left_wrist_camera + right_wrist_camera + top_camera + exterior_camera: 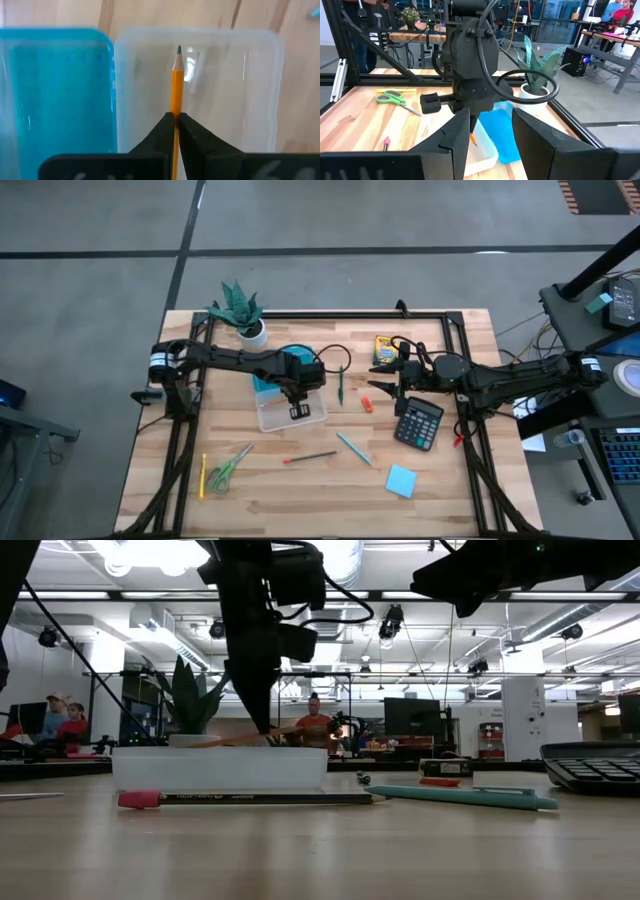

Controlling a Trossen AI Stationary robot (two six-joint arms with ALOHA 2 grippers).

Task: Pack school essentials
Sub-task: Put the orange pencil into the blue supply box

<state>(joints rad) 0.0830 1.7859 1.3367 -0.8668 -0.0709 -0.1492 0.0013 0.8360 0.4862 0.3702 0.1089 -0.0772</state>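
Note:
My left gripper (pixel 296 392) hangs over an open clear plastic box (pixel 290 415) and is shut on a yellow pencil (pixel 176 85). The box's blue lid (pixel 264 379) lies beside it. My right gripper (pixel 385 385) is open in the air, between the crayon box (pixel 383 348) and the calculator (pixel 418 423). Loose on the table lie a green pen (pixel 341 385), a small red piece (pixel 366 405), a teal pen (pixel 355 448), a red-ended dark pencil (pixel 310 457), green scissors (pixel 228 470), another yellow pencil (pixel 203 475) and the blue sticky pad (pixel 401 480). My left gripper pinches the yellow pencil's shaft (pixel 176 107) between its two fingers (pixel 161 127), the pencil lying across them. The fingers come from above, pointing down into the clear box. The sharpened tip (pixel 178 50) sticks out to one side of the fingertips, over the box floor; whether it touches I cannot tell.
A small potted plant (pixel 240 310) stands at the far left corner. A black frame (pixel 350 314) runs round the table top. The calculator sits under my right arm. People are at desks in the room beyond.

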